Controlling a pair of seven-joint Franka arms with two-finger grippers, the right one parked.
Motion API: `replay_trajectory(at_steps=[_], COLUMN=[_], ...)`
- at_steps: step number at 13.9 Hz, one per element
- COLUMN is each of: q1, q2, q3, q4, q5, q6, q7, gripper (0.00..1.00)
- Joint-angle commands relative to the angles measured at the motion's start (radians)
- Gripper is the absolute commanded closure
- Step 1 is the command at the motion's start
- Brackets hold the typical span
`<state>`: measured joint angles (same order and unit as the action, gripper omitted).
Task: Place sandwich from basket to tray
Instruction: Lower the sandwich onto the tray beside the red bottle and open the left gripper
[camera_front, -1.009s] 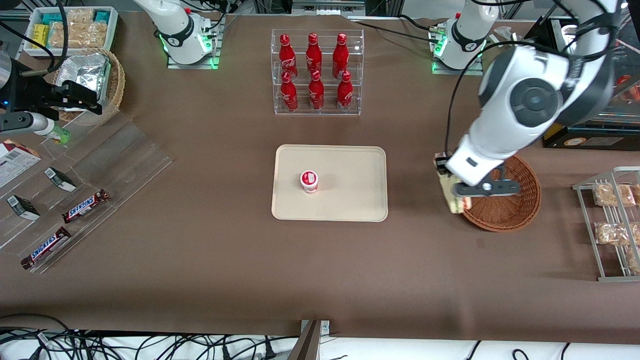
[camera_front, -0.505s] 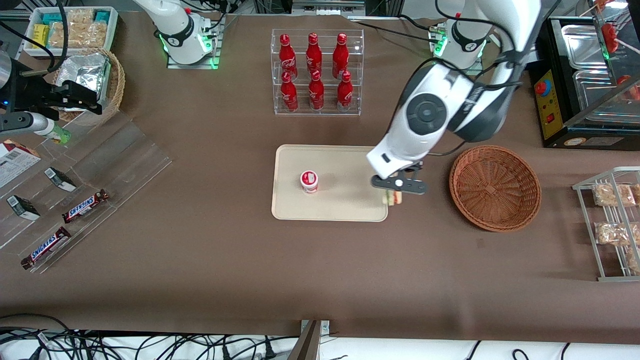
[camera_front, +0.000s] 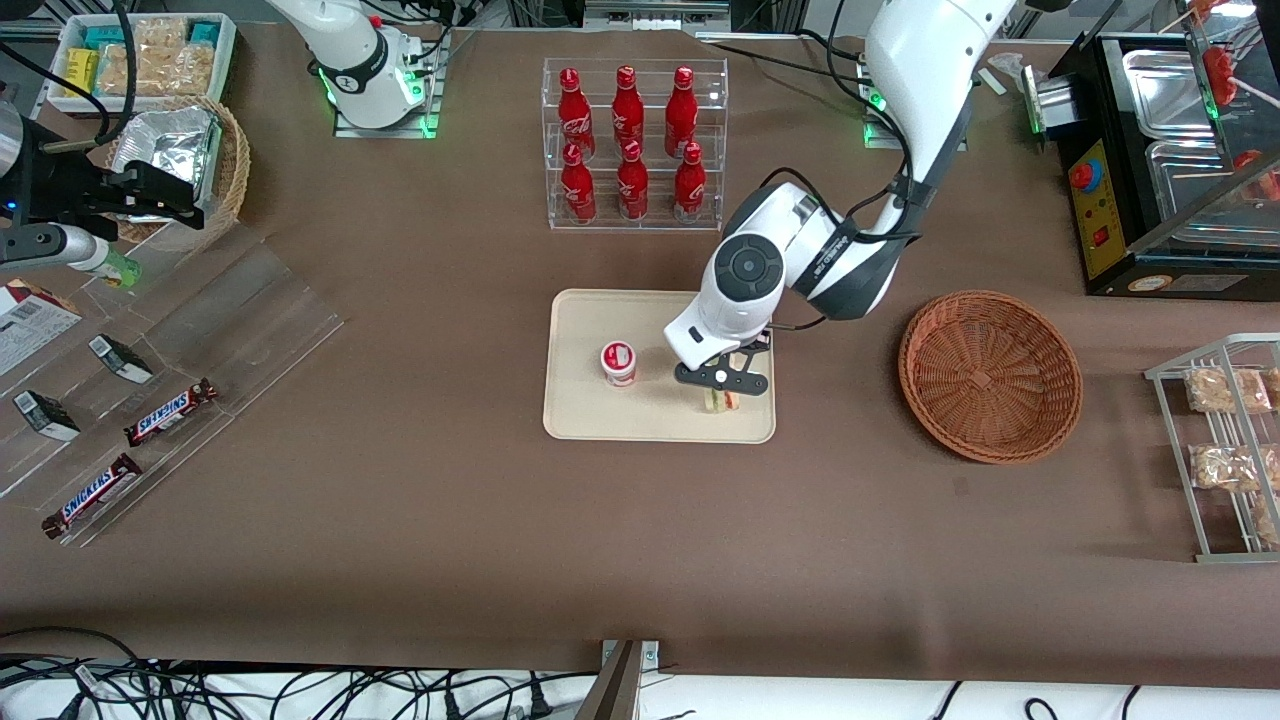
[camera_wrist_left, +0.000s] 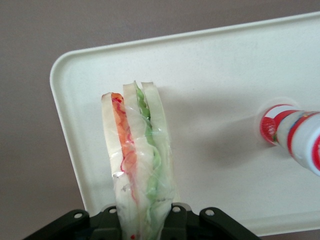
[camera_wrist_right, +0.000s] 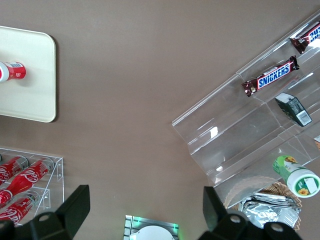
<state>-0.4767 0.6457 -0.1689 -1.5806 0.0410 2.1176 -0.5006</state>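
Brown table (camera_front: 420, 520), wide, bare across the middle. Cream tray (camera_front: 580, 415) at centre, flat, low rim, rounded corners. Round red-brown wicker basket (camera_front: 990, 375) well apart from it toward the working arm's end, nothing showing inside. Clear rack of red bottles (camera_front: 632, 145) farther from the front camera than the tray.

Left arm bent over the tray's end nearest the basket. Gripper (camera_front: 722, 385) low above that end, jaws closed on the sandwich (camera_front: 722, 401), pinching its broad bread faces at one end.

Sandwich (camera_wrist_left: 136, 160) hanging on edge over the tray, inside the rim, near a corner; contact with the tray surface not clear. Small red-and-white cup (camera_front: 619, 363) standing on the tray, near but apart.

Handling, by judgement: light, soft, easily squashed; clear wrap slick and crinkly, likely to slip under a loose pinch. Best hold across the flat bread faces with gentle pressure, as now. Tall narrow wedge, likely to topple onto its side when let go.

Look: tan-white bread slices, orange-red and green filling between, glossy film over all.
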Motion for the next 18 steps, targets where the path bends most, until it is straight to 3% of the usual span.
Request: replay_trajectory(at_steps=[1,8,9,11,12,13,15,18], q1=[-0.02,-0.022,-0.022,-0.022,-0.02,-0.019,-0.008,0.058], q2=[0.02,0.054,0.054,0.054,0.054,0.051,0.022,-0.119], q3=[0.014,0.012,0.012,0.012,0.012,0.012,0.014,0.022], q4=[0.007,-0.003,-0.003,-0.003,-0.001,-0.001,0.016,0.031], q5=[0.022,0.037,0.037,0.036,0.036,0.036,0.033,0.019], q6=[0.019,0.021,0.021,0.021,0.021,0.019,0.001,-0.062], q7=[-0.009,0.007,0.007,-0.004,-0.004,-0.004,-0.016,-0.035], gripper=[1.0,1.0,0.93,0.47,0.16,0.0,0.0,0.0])
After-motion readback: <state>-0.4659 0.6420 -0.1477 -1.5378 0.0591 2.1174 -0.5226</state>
